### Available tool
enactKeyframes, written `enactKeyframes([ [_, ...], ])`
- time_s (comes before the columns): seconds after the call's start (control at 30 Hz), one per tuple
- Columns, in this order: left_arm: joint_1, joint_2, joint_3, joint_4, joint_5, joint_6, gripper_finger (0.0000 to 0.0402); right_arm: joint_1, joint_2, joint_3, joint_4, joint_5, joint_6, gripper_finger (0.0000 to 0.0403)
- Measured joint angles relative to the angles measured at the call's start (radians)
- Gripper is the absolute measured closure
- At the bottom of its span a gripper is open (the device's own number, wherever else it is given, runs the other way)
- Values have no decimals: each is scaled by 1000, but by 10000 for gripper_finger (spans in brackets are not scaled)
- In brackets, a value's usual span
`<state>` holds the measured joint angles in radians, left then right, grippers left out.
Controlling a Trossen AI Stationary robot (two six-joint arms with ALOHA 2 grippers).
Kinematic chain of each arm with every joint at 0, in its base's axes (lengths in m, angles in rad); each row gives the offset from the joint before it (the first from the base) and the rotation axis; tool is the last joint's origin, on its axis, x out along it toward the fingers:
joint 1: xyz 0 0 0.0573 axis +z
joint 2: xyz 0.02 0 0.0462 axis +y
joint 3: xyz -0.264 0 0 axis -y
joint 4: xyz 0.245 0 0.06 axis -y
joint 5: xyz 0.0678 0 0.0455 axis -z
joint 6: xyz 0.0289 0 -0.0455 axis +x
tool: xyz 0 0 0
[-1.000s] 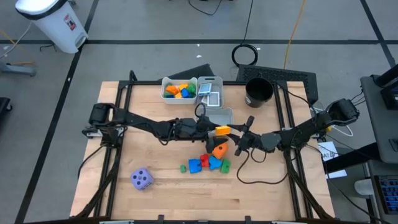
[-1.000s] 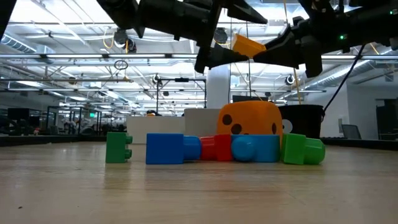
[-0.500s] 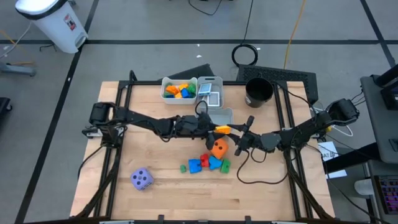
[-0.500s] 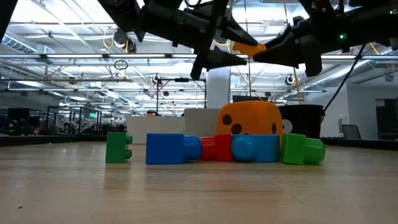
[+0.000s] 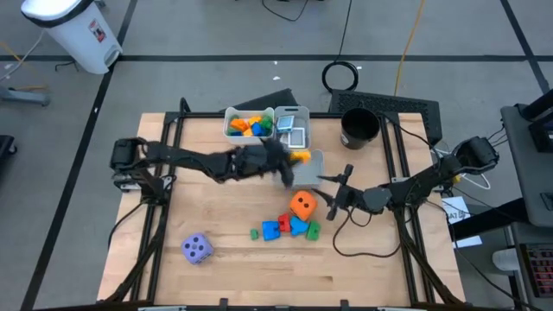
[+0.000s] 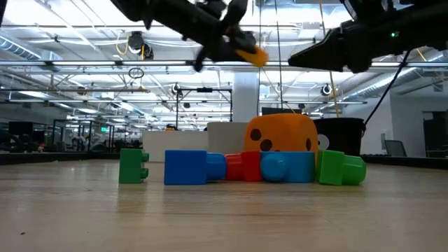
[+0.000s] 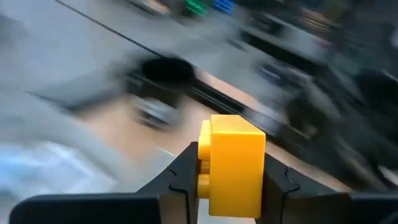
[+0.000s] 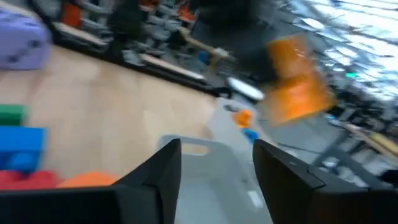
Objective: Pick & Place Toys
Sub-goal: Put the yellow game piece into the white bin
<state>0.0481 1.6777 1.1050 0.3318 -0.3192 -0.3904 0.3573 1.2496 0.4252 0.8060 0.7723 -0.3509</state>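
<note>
My left gripper (image 5: 291, 164) is shut on a yellow block (image 7: 233, 163), held high over the table beside a low grey tray (image 5: 309, 164). In the low view the yellow block (image 6: 250, 54) hangs well above the heap. My right gripper (image 5: 327, 196) stands open and holds nothing, a little toward the table's right from the block. Below them the orange die (image 5: 302, 205) and the red, blue and green blocks (image 5: 285, 228) rest on the table. The purple die (image 5: 197, 249) sits alone at the near left. My left gripper pinches the yellow block between its two fingers (image 7: 184, 179), which lie on two opposite sides of the block (image 7: 249, 186). The block is lifted clear of the table and stands out beyond the fingertips.
A white bin (image 5: 246, 124) with several coloured blocks and a grey bin (image 5: 292, 128) with cards stand at the far edge. A black cup (image 5: 359, 128) is at the far right. Bare wood lies along the near edge.
My left gripper has shut on the yellow block, which my right gripper held up, and carried it toward the far edge and a little left. My right gripper has opened and let go, staying about where it was.
</note>
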Motion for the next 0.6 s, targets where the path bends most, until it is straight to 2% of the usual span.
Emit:
enactKeyframes([
  [0.1, 31, -54, -5, -110, -192, 19, 303, 17, -18, 0, 0, 4, 11, 226],
  [0.17, 71, -69, -6, -202, -253, -9, 303, 30, -26, 0, -9, 6, -1, 226],
  [0.4, 249, -18, -8, -414, -264, -176, 303, 45, -55, 0, -12, 9, -25, 233],
  [0.53, 319, 35, -9, -424, -227, -222, 302, 45, -60, 0, -16, 9, -27, 232],
  [0.6, 337, 56, -9, -422, -226, -221, 288, 44, -60, 0, -24, 10, -27, 232],
])
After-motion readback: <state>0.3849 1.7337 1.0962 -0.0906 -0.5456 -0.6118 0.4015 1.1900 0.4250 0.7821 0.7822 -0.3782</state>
